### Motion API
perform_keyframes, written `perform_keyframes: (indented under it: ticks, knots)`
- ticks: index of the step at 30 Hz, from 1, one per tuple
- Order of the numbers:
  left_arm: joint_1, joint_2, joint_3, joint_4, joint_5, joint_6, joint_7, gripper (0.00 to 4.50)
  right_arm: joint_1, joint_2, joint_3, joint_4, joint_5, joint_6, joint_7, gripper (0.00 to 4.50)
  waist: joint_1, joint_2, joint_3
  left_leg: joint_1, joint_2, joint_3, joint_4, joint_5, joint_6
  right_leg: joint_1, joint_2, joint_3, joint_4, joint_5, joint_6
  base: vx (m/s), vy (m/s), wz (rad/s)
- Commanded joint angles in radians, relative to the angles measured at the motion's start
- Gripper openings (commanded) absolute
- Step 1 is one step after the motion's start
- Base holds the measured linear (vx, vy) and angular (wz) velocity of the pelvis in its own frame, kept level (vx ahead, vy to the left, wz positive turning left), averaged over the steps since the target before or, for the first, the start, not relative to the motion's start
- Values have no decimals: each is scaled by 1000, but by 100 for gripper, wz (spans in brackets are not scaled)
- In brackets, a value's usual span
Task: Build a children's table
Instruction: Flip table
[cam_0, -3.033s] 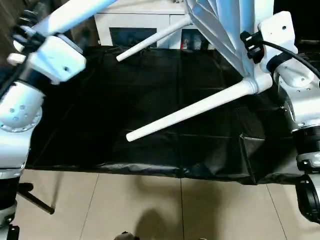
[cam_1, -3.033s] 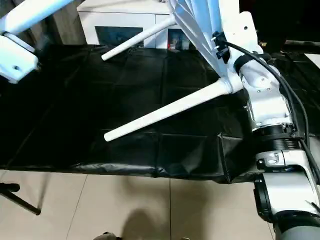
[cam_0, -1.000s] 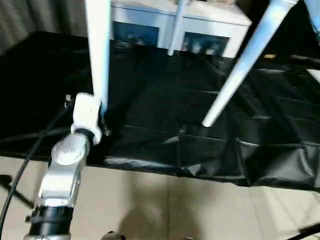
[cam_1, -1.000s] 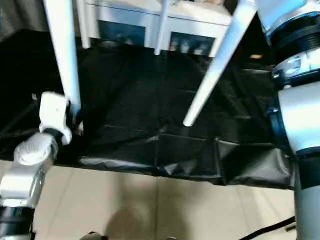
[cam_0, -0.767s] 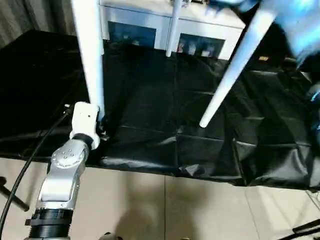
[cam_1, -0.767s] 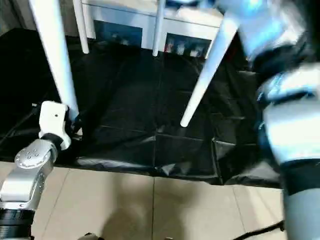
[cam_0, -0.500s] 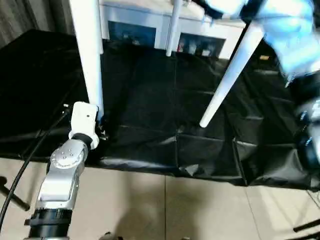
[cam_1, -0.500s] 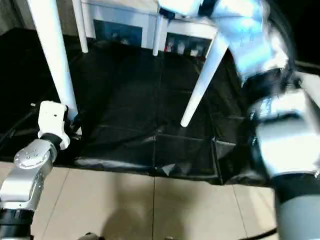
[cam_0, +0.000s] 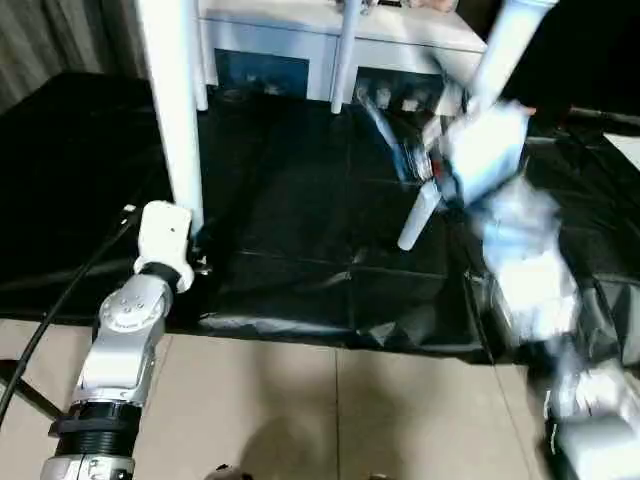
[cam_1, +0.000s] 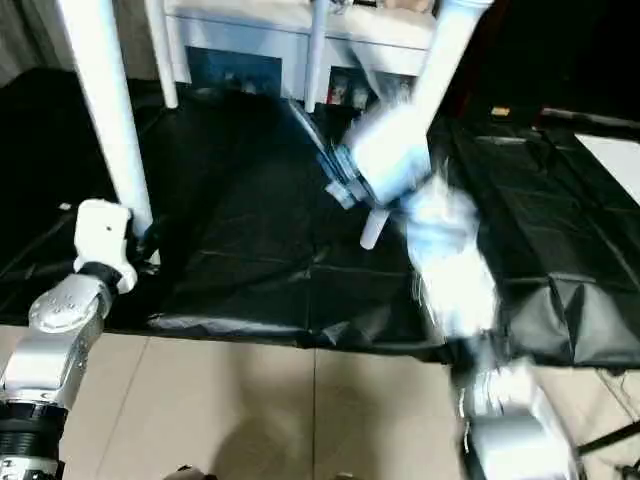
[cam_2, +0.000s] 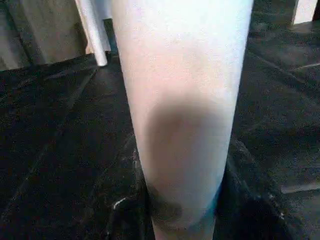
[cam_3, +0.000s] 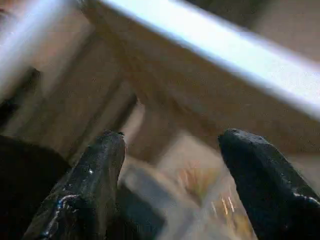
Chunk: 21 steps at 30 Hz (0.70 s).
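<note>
The children's table stands on its white tube legs on a black sheet (cam_0: 300, 200); its tabletop is out of view above. My left gripper (cam_0: 195, 262) is shut on the near-left leg (cam_0: 172, 110) just above its foot, and that leg (cam_2: 182, 115) rises between its fingers in the left wrist view. My right arm (cam_0: 510, 250) is blurred in front of the near-right leg (cam_0: 500, 45). Its gripper (cam_3: 170, 137) is open, the black fingers (cam_3: 95, 170) wide apart with nothing between them. A far leg (cam_0: 347, 55) stands by the cabinet.
A white cabinet with glass doors (cam_0: 290, 45) stands close behind the sheet. The sheet's front edge (cam_0: 330, 335) is wrinkled and meets a beige tiled floor (cam_0: 300, 410). A dark stand leg (cam_0: 20, 385) lies on the floor at the left.
My right arm has swung sideways across the near-right leg, and its fingers have spread wider. The left gripper keeps its hold low on the near-left leg.
</note>
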Motion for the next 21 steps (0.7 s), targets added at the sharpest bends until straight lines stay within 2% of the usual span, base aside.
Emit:
perform_keyframes:
  ticks: [1, 4, 5, 8, 9, 11, 13, 14, 15, 16, 17, 21]
  knots:
    - [-9, 45, 14, -1, 57, -47, 28, 148, 27, -2, -46, 21, -2, 33, -48, 335, -3, 41, -79, 38, 21, -23, -95, -411, -71, 26, -54, 36, -84, -197, -170, 0, 0, 0]
    - [-3, 58, 18, 4, 48, -53, 16, 148, 76, -1, -80, 20, -40, 94, -120, 335, -7, 41, -79, 35, 20, -24, -96, -406, -70, 26, -55, 35, -87, -226, -166, 0, 0, 0]
    - [-2, 58, 20, 5, 42, -56, 12, 148, 86, 4, -92, 9, -38, 119, -134, 335, -8, 45, -79, 37, 21, -25, -95, -412, -71, 25, -55, 35, -87, -229, -166, 0, 0, 0]
    - [0, 55, 23, 13, 31, -65, 11, 148, 103, 19, -112, -11, -33, 174, -166, 335, -10, 45, -77, 39, 20, -25, -95, -424, -68, 21, -54, 35, -90, -247, -161, 0, 0, 0]
    - [2, 49, 26, 21, 19, -71, 7, 148, 104, 28, -125, -7, -18, 217, -184, 335, -11, 38, -77, 37, 20, -24, -95, -420, -67, 22, -54, 35, -91, -252, -159, 0, 0, 0]
    - [3, 45, 26, 26, 12, -76, 2, 148, 95, 33, -138, 12, 4, 253, -193, 335, -10, 43, -78, 38, 21, -26, -96, -416, -69, 22, -55, 35, -88, -251, -159, 0, 0, 0]
    - [3, 38, 24, 33, -5, -78, -12, 148, 42, 14, -146, 104, 16, 311, -168, 335, -12, 44, -78, 39, 19, -25, -95, -419, -73, 21, -54, 34, -86, -247, -166, 0, 0, 0]
    - [3, 38, 24, 33, -5, -78, -12, 148, 42, 14, -146, 104, 16, 311, -168, 335, -12, 44, -78, 39, 19, -25, -95, -419, -73, 21, -54, 34, -86, -247, -166, 0, 0, 0]
    - [3, 37, 20, 40, -14, -74, -25, 148, 8, 2, -150, 163, 21, 338, -145, 335, -11, 48, -78, 44, 19, -23, -92, -425, -74, 16, -55, 35, -88, -249, -169, 0, 0, 0]
    - [3, 37, 19, 41, -15, -74, -27, 148, -1, 0, -151, 180, 27, 343, -133, 335, -11, 46, -78, 44, 19, -23, -92, -424, -74, 17, -54, 34, -89, -246, -171, 0, 0, 0]
    - [2, 35, 15, 48, -20, -73, -37, 148, -48, -7, -159, 263, 61, 368, -70, 335, -11, 48, -80, 41, 18, -22, -90, -412, -71, 20, -56, 35, -86, -226, -179, 0, 0, 0]
    - [4, 33, 7, 62, -35, -69, -63, 148, -174, -22, -160, 478, 73, 357, 67, 335, -7, 52, -81, 38, 19, -18, -84, -383, -53, 24, -59, 35, -83, -188, -220, 0, 0, 0]
